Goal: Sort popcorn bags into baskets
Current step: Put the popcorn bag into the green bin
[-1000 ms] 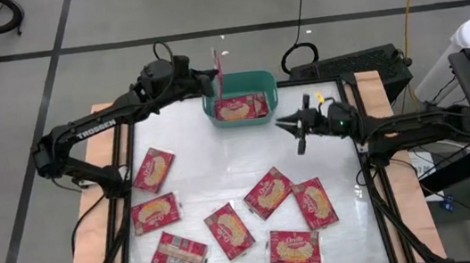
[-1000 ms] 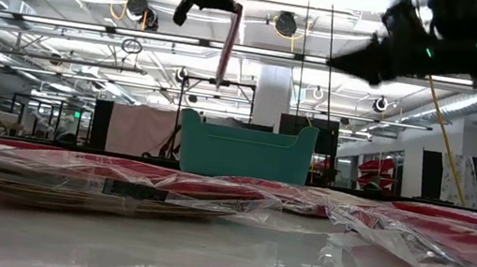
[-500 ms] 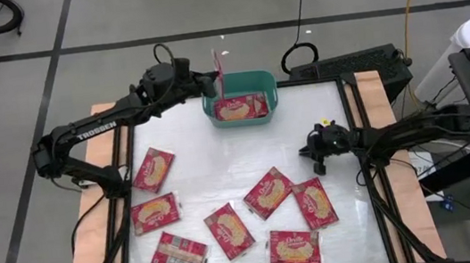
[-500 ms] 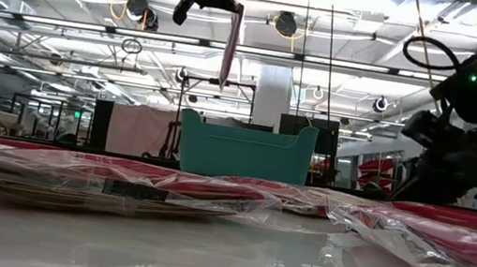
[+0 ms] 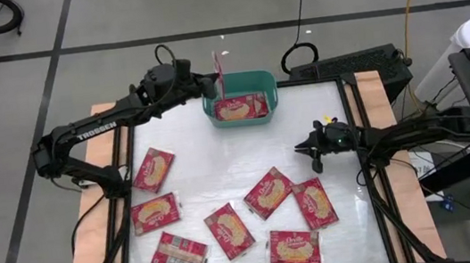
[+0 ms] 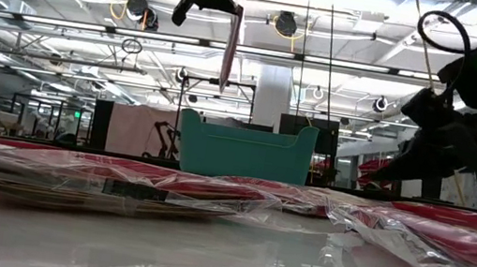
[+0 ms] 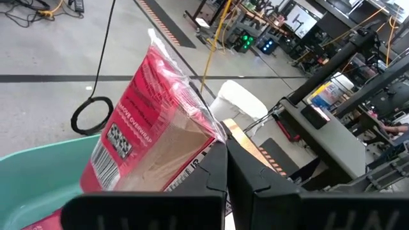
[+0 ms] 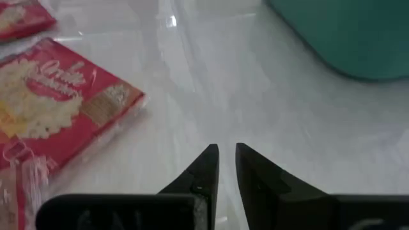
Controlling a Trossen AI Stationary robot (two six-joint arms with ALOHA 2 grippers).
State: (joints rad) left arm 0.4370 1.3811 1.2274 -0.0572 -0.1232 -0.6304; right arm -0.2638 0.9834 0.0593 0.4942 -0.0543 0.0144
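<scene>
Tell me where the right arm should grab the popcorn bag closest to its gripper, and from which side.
That bag lies flat and skewed on the table, below the right gripper. Probably best to come straight down and pinch across its narrower width near one corner or short edge, fingers turned to match its slant; a flat packet offers no side to grip.

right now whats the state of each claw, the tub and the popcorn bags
left claw: shut on held bag, above the tub's left rim
held bag: hanging edge-on, not yet in the tub
right claw: nearly shut, empty, low over bare table
teal tub: upright, at least two bags in the tub, overlapping
seven loose bags: flat on the table
bag with grey back: printed back up
</scene>
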